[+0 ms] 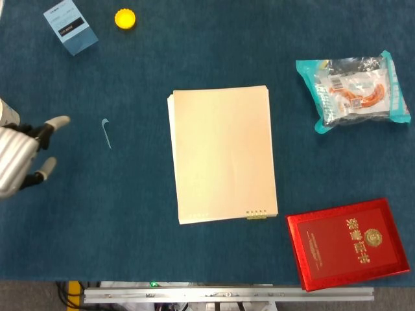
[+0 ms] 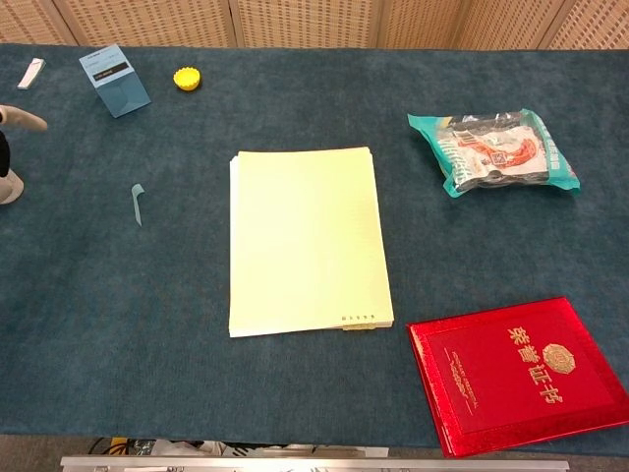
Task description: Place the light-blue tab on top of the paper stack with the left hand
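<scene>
The light-blue tab [image 1: 106,132] is a thin curved strip lying flat on the blue cloth, left of the paper stack [image 1: 222,153]; the chest view shows the tab [image 2: 137,203] and the pale yellow stack [image 2: 306,241] too. My left hand [image 1: 23,157] enters at the left edge, fingers apart and holding nothing, a short way left of the tab and not touching it. In the chest view only the fingertips [image 2: 22,119] of that hand show at the left edge. My right hand is in neither view.
A blue box [image 1: 71,26] and a yellow cap [image 1: 125,18] sit at the back left. A snack packet [image 1: 354,89] lies at the right, and a red booklet [image 1: 347,243] at the front right. A small white piece [image 2: 31,72] lies far back left.
</scene>
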Available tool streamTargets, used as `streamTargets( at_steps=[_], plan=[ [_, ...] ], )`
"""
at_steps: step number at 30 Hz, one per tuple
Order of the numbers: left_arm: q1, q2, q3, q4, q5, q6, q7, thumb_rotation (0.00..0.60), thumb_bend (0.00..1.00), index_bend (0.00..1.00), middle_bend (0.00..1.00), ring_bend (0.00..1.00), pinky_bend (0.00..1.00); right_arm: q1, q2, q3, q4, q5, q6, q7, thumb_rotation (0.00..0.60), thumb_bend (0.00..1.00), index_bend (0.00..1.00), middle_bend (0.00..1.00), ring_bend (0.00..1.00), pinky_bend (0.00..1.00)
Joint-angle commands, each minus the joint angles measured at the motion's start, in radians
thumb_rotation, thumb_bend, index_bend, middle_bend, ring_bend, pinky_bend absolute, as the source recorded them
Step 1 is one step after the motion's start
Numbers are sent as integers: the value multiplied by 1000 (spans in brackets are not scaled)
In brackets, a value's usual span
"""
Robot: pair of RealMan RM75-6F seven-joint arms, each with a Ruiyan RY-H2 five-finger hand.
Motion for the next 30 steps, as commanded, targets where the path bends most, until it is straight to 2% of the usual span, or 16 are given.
streamTargets(
  at_steps=[1,3,5,9,16,30],
  plan=[
    [-89,-18,-3,70,43,-88,-81,600,348,263,739,752,832,-4,5,-7,-6,-1,-1,-2,600,209,238,379,387,513],
    [-133,-42,-4,122,61,-121,-139,600,348,312,838,852,898,-9,7,-12,-8,1,0,-4,600,210,238,379,386,513],
    [-170,-63,0,172,80,-146,-184,600,348,344,894,903,924,-13,9,-16,-8,5,-1,-4,600,210,238,378,387,513],
    [-240,-115,21,289,131,-182,-261,600,349,382,953,948,954,-19,12,-22,-12,15,-7,-9,600,210,238,378,388,513],
    [-325,-204,67,465,191,-206,-338,600,349,389,975,971,967,-24,10,-24,-20,27,-9,-21,600,209,238,379,392,513],
    [-408,-341,155,696,289,-142,-331,600,349,409,980,977,968,-29,3,-27,-31,40,-13,-44,600,210,238,379,393,513]
  ],
)
